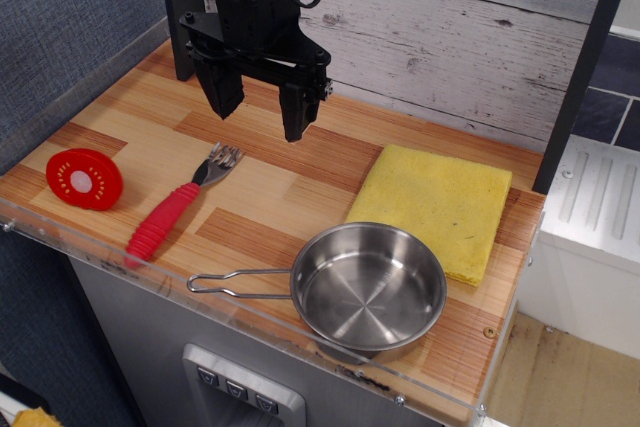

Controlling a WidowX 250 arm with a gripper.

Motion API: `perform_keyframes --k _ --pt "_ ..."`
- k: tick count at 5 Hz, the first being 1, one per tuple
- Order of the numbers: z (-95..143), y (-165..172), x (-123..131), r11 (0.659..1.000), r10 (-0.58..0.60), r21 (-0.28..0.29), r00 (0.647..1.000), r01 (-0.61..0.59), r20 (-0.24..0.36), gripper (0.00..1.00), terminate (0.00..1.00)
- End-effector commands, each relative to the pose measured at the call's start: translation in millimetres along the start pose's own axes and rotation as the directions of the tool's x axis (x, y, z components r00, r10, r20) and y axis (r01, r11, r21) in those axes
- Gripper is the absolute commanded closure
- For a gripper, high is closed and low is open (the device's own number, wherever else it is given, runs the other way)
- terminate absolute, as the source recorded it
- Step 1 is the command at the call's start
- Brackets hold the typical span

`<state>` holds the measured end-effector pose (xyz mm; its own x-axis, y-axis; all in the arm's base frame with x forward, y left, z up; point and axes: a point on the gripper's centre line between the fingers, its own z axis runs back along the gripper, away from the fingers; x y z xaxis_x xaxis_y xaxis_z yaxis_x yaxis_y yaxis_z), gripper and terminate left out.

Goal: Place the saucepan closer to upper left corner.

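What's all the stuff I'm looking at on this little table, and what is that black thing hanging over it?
saucepan: one, shiny steel, front edge of the table, wire handle pointing left, empty
cloth: one, yellow, right side, lying flat, its front edge just behind the saucepan
fork: one, red handle with metal tines, left of centre, lying at a slant
disc: one, red with a pale centre, far left
table: one, striped light and brown wood
plank wall: one, whitewashed, behind the table
fabric wall: one, blue-grey, on the left
gripper: one, black, hanging above the back of the table, jaws apart, holding nothing
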<state>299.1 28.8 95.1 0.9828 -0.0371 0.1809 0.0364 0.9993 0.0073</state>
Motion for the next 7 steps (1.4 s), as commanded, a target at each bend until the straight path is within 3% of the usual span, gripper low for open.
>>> perform_keyframes --k 1,3,7 --pt "0 0 0 1.000 0.000 0.000 1.000 0.000 0.000 0.00 0.00" --pt "-29 -19 -30 0.999 -0.021 -0.031 0.998 0.019 -0.054 0.00 0.00" --pt "-62 -56 -39 0.982 -0.173 -0.099 0.979 0.162 -0.108 0.00 0.00"
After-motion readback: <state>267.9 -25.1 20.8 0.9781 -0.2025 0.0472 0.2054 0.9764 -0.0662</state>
